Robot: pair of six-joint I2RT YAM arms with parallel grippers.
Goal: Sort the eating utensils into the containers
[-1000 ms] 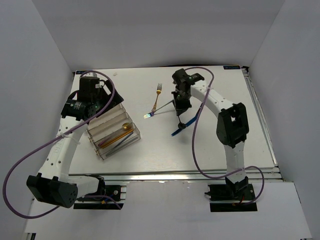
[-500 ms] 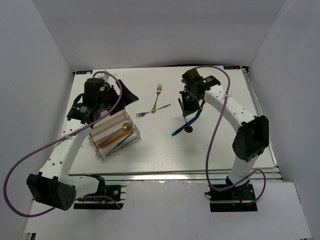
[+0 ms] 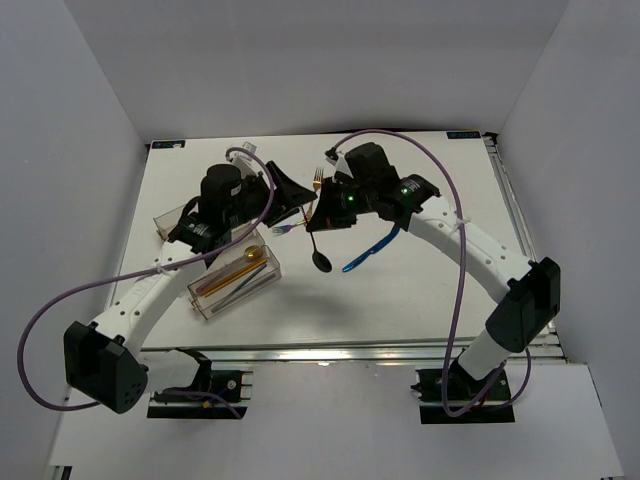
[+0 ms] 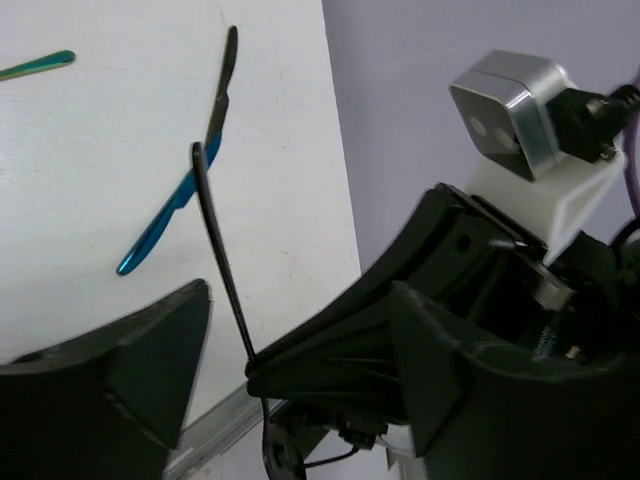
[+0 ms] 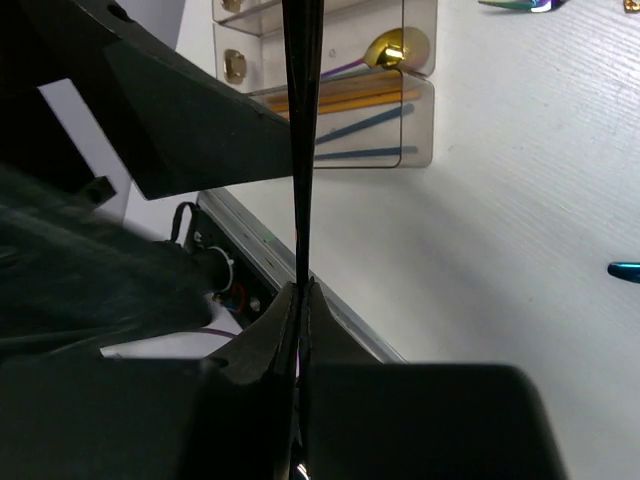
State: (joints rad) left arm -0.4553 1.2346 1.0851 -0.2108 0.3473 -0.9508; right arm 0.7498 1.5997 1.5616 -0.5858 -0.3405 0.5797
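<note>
Roughly half the sorting looks done. The clear organiser tray (image 3: 245, 293) sits near the left side of the table and already holds a gold spoon (image 3: 248, 256). The right wrist view also shows thin gold-orange sticks (image 5: 345, 100) and blue sticks (image 5: 365, 125) in the compartment beside that spoon. The far compartments are partly hidden by the left arm, so I cannot tell what they hold.

Three pieces lie loose on the white table (image 3: 420, 300):
- a gold fork (image 3: 318, 178) at the far middle
- an iridescent fork (image 3: 285, 229) just right of the tray
- a blue knife (image 3: 372, 248) further right

The left wrist view shows a dark strip in line with the knife's far end. It may be another black utensil, but that is not clear.

The right gripper (image 5: 300, 300) is pinched tight on the handle of a black spoon (image 3: 320, 262). The spoon hangs bowl-down over the table between the tray and the blue knife. The left gripper (image 3: 288, 192) has its jaws spread wide and holds nothing. In its own wrist view the spoon's handle stands between its fingers.

This looks like a hand-over, because the tray lies on the left arm's side. What remains is to place the black spoon in the tray, then the two forks and the knife.
</note>
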